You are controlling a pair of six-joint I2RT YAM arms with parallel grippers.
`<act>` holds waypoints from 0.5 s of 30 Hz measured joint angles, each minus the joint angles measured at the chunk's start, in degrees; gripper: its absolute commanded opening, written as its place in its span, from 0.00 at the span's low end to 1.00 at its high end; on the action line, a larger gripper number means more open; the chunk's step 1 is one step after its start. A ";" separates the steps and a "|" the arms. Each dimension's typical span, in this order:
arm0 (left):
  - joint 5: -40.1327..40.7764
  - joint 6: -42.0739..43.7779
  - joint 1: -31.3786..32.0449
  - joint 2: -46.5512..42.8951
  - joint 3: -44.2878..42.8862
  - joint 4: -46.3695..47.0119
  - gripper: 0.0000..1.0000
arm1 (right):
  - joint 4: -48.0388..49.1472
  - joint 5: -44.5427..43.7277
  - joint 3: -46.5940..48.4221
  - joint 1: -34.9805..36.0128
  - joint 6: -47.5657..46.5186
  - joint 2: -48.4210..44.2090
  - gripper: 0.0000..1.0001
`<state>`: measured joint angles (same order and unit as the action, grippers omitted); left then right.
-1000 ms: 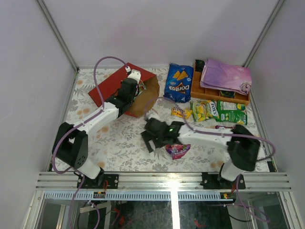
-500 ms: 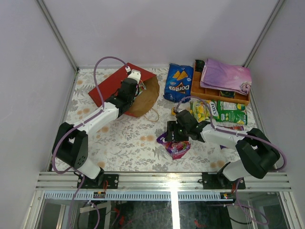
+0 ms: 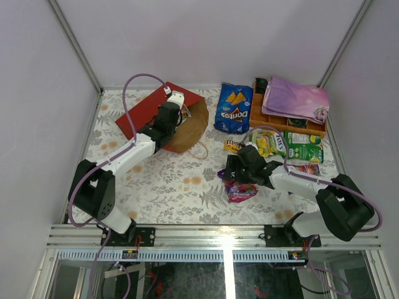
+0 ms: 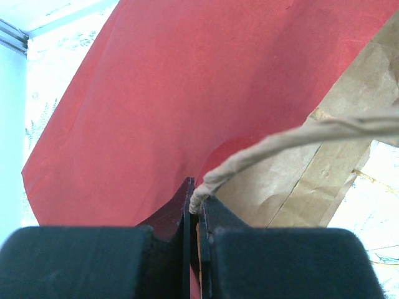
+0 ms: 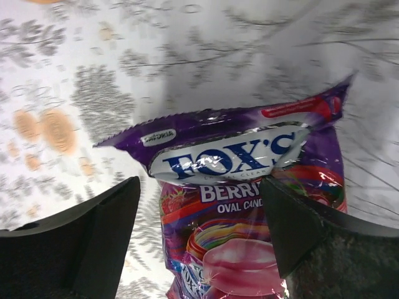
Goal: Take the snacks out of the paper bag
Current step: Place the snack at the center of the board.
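Observation:
The red paper bag (image 3: 153, 111) lies on its side at the back left, its brown mouth facing right. My left gripper (image 3: 178, 116) is at the mouth, shut on the bag's string handle (image 4: 293, 140) and rim; the red outside (image 4: 156, 93) fills the left wrist view. A purple Fox's candy pack (image 3: 240, 190) lies on the table at front centre. My right gripper (image 3: 234, 175) is open just above it, and the pack (image 5: 243, 180) lies between the spread fingers (image 5: 106, 230). What is inside the bag is hidden.
A blue Doritos bag (image 3: 234, 109), a small yellow pack (image 3: 233, 146), green packs (image 3: 288, 145) and a pink pack (image 3: 303, 168) lie at the right. An orange wooden tray (image 3: 268, 118) with a folded purple cloth (image 3: 296, 98) stands at the back right. Grey walls enclose the table.
My right gripper has swung from left of the purple pack to the right, over it, and the pack has shifted slightly right. The left arm and the bag have not moved.

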<state>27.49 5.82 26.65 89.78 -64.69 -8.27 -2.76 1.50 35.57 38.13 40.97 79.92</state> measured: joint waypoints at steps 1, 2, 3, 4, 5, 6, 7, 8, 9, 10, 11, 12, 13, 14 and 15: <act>0.00 0.02 0.00 0.00 0.00 0.00 0.00 | -1.20 -1.77 -0.07 -0.09 0.00 -0.72 0.94; 0.00 0.00 0.00 0.00 0.00 0.00 0.00 | -2.73 -4.04 -0.24 -0.17 -0.07 -1.62 0.98; -0.02 0.00 0.00 0.04 0.00 0.00 0.00 | -4.26 -5.92 -0.44 -0.31 -0.09 -2.45 1.00; -0.02 0.00 0.00 0.07 0.00 0.00 0.00 | -5.90 -8.02 -0.66 -0.52 -0.11 -3.30 0.99; -0.02 0.00 0.00 0.09 0.00 -0.02 0.00 | -7.50 -9.70 -0.87 -0.96 -0.11 -4.09 0.99; -0.02 0.00 0.00 0.11 0.00 -0.02 0.00 | -9.05 -11.21 -1.09 -1.55 -0.04 -4.70 0.99; -0.02 0.00 0.00 0.11 -0.02 -0.02 0.00 | -10.34 -12.35 -1.31 -2.27 0.11 -5.20 0.99; -0.02 0.00 0.00 0.17 -0.11 -0.09 0.00 | -11.54 -13.29 -1.44 -3.02 0.28 -5.62 0.99; -0.02 0.00 0.00 0.26 -0.22 -0.13 0.00 | -13.03 -14.40 -1.49 -3.91 0.68 -6.03 0.99; -0.02 0.00 0.00 0.28 -0.22 -0.15 0.00 | -13.97 -14.95 -1.49 -4.50 0.96 -6.23 0.99; -0.02 0.00 0.00 0.28 -0.22 -0.17 0.00 | -15.02 -15.61 -1.49 -5.07 1.27 -6.40 0.99; -0.02 0.00 0.00 0.31 -0.24 -0.20 0.00 | -16.15 -16.06 -1.46 -5.66 1.60 -6.60 0.99; -0.02 0.00 0.00 0.31 -0.24 -0.20 0.00 | -16.79 -16.31 -1.46 -5.99 1.77 -6.73 0.99; -0.02 0.00 0.00 0.31 -0.24 -0.20 0.00 | -17.86 -16.68 -1.36 -6.38 2.01 -6.82 0.99; -0.02 0.00 0.00 0.31 -0.26 -0.22 0.00 | -18.51 -16.92 -1.27 -6.69 2.19 -6.86 0.99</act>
<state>27.46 5.82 26.65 90.08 -64.95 -8.49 -21.28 -15.42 34.30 31.44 43.16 73.06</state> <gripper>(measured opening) 0.008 0.990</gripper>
